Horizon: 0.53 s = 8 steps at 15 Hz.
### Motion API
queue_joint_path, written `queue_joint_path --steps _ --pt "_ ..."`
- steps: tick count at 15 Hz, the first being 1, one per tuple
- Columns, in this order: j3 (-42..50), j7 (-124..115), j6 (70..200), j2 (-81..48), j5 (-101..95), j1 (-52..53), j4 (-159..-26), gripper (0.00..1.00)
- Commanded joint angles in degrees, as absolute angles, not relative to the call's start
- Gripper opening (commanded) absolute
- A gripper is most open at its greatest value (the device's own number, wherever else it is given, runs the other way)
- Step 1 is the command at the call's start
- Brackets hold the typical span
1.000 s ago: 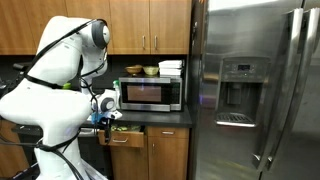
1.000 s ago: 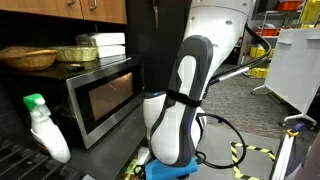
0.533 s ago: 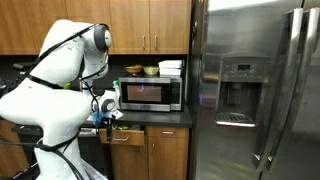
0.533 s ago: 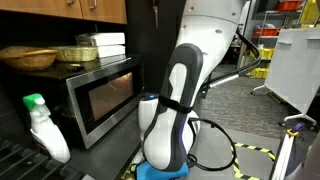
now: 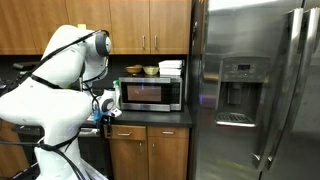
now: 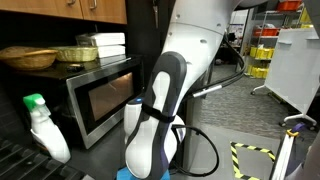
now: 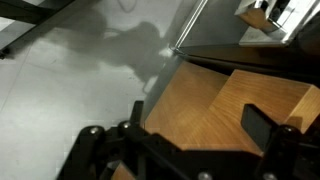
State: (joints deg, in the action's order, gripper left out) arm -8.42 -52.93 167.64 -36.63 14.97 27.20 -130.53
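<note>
My gripper (image 5: 108,117) hangs at counter height just left of the microwave (image 5: 150,93), above the wooden drawer (image 5: 128,132) under the counter. In the wrist view the gripper (image 7: 195,125) is open and empty. Its two black fingers stand wide apart over a wooden cabinet face (image 7: 215,95), with grey floor (image 7: 70,70) to the left. In an exterior view the white arm (image 6: 155,110) stands in front of the microwave (image 6: 100,95) and hides the gripper.
A steel fridge (image 5: 255,90) stands beside the counter. Bowls (image 5: 135,70) and a basket (image 6: 28,57) sit on top of the microwave. A white spray bottle with a green top (image 6: 45,130) stands on the counter. Wooden cupboards (image 5: 150,25) hang above.
The arm has moved toward the cabinet. The drawer under the counter stood pulled out before and now sticks out only a little from the cabinet front.
</note>
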Motion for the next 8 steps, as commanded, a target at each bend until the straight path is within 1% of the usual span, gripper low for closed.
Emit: queue_joint_path --steps 1,8 --pt "-6.6 -55.8 169.0 -40.0 15.2 30.3 -127.1 1.00" --pt "-0.2 -63.2 170.9 -37.9 14.9 36.1 -131.4 1.00"
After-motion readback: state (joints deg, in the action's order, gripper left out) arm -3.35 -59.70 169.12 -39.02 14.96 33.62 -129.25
